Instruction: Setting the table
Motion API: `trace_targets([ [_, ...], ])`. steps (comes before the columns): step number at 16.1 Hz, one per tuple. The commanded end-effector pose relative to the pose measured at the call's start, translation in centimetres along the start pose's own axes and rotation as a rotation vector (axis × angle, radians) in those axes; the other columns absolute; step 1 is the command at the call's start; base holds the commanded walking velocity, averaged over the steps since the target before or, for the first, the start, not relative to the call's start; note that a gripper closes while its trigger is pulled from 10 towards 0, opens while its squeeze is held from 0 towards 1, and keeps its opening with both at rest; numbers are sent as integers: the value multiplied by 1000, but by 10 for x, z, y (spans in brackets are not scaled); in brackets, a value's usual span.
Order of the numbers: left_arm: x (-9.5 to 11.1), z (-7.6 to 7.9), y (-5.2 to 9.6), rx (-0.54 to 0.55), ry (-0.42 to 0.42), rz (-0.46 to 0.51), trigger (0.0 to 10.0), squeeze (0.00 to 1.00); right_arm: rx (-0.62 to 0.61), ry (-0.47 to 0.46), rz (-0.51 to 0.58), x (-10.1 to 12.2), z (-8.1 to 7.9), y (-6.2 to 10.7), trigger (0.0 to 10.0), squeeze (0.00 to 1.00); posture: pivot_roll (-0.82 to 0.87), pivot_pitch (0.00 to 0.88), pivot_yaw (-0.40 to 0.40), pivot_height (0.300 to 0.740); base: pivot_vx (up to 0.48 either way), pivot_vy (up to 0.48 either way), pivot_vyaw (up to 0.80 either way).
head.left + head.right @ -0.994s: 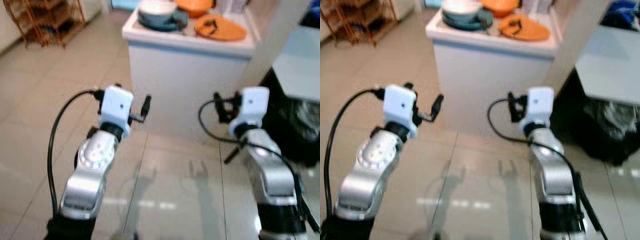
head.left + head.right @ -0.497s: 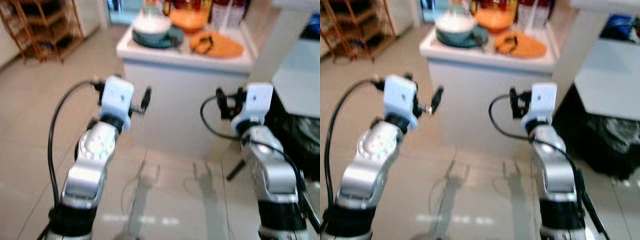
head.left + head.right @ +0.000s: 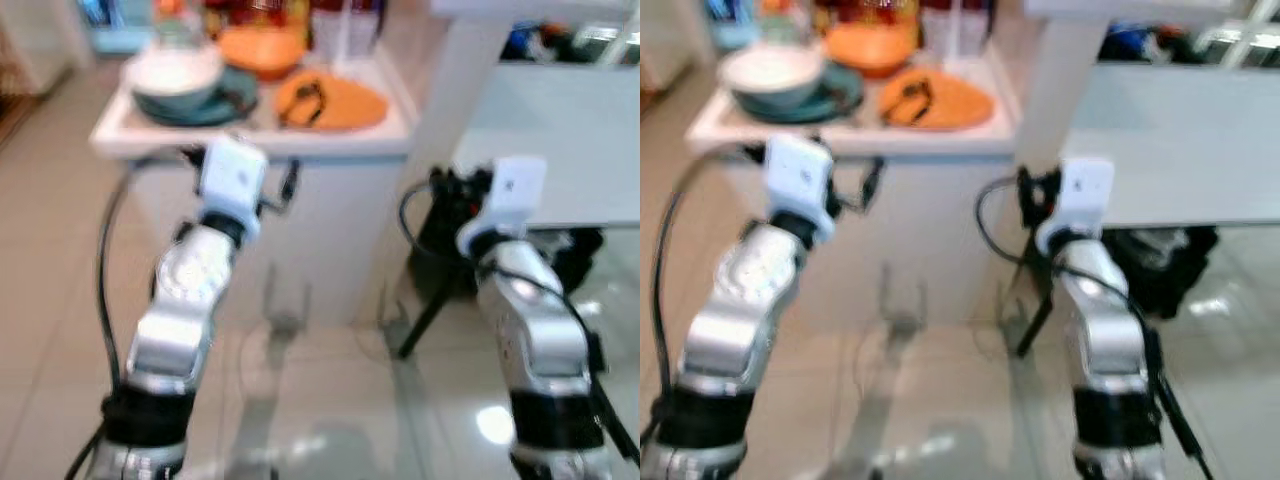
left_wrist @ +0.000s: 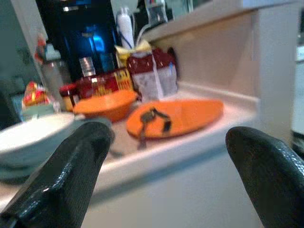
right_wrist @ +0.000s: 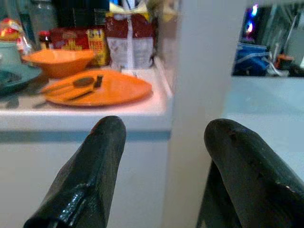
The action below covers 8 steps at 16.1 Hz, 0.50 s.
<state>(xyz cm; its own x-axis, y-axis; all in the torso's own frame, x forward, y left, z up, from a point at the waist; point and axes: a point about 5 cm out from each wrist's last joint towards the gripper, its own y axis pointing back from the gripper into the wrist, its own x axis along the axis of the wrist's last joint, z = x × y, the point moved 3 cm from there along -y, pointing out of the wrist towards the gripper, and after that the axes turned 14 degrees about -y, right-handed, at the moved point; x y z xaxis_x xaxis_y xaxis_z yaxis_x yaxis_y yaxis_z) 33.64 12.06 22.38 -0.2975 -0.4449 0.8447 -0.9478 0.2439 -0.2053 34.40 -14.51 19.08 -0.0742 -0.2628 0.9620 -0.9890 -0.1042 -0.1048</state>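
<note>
An orange plate with dark cutlery on it lies at the near right of a white counter. Behind it stands an orange bowl. A white bowl rests on a teal plate at the counter's left. My left gripper is held up just before the counter's front edge, open and with nothing in it, facing the orange plate. My right gripper is open too, level with the counter's right corner beside a white pillar.
Food packets and jars line the back of the counter. A grey table stands to the right of the pillar, with a black bag and dark legs beneath it. Glossy tiled floor lies below my arms.
The whole picture has shifted: the camera has come closer to the counter and turned right, bringing more of the grey table into view. Both grippers stay raised and open.
</note>
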Motion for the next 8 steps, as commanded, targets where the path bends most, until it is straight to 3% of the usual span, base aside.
trace_targets([
  [1,-4,-2,-1,-1,-4,-13,10000,0,10,0,-10,-3,-3,-2,10000,0,102,29,-47,740,458,0,0],
  [5,-8,-10,-6,19,-8,-19,10000,0,12,-27,9,1,-6,-4,10000,0,88,37,-40,740,459,0,0],
  [7,-12,-15,-7,39,-10,-31,10000,0,77,-76,3,-3,-11,1,10000,0,90,42,-38,740,461,0,0],
  [8,-12,-15,-6,41,-7,-35,10000,0,79,-125,3,-4,-10,4,10000,1000,95,44,-37,740,461,0,0],
])
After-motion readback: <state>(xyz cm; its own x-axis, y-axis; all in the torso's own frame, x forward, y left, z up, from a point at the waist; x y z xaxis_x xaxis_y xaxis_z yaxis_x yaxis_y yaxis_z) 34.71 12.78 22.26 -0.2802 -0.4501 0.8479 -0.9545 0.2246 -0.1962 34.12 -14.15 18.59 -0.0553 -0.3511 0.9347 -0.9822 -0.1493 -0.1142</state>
